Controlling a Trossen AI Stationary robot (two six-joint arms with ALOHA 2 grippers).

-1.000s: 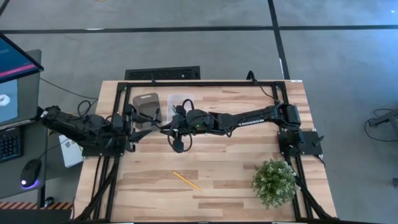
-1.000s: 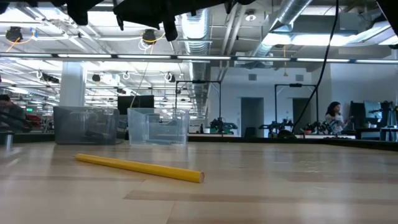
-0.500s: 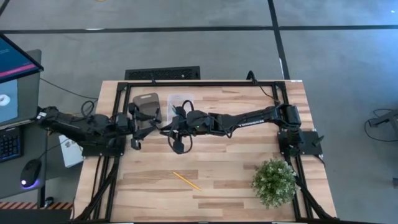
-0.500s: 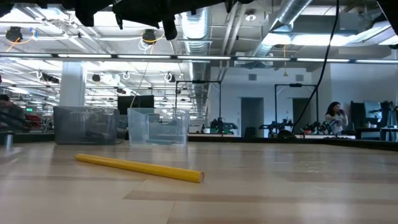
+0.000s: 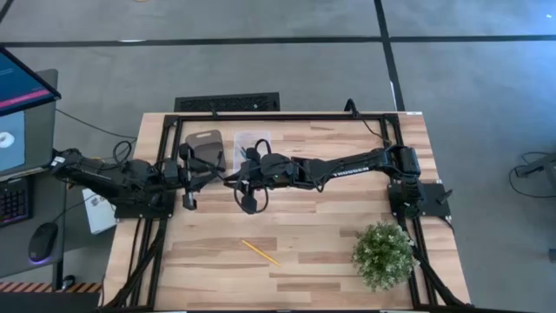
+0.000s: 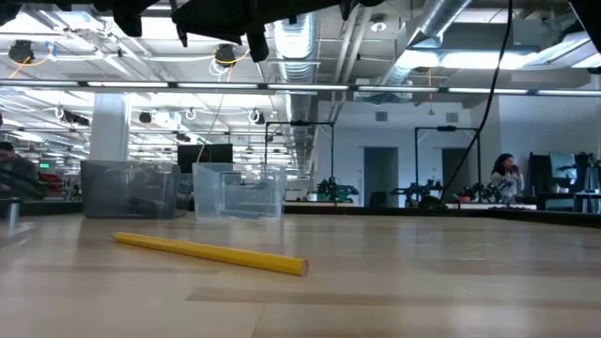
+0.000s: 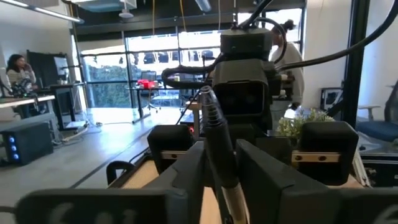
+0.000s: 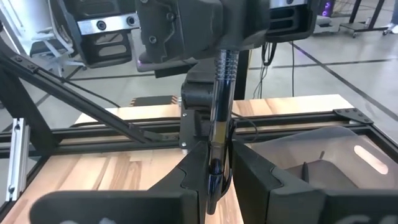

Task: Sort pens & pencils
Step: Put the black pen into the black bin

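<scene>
A black pen with a ribbed grip is held level above the table between my two grippers, which face each other tip to tip near the far left of the table. My left gripper is shut on one end of it and my right gripper on the other. The yellow pencil lies flat on the table near the near edge; it is also in the low view. The other pens and pencils show only as dark shapes inside the two bins. My left gripper pinches the pen's end between its two fingers, coming level from the table's left, fingers lying along the pen. The pen is lifted clear. My right gripper pinches the pen's other end between its two fingers, coming level from the table's right, fingers along the pen.
Two clear bins stand side by side at the far edge, the left bin and the right bin, just beyond the grippers. A potted plant sits at the near right. A black frame rims the table.
My left gripper has closed its fingers on the pen that my right gripper holds. My right arm and the yellow pencil have stayed where they were.
</scene>
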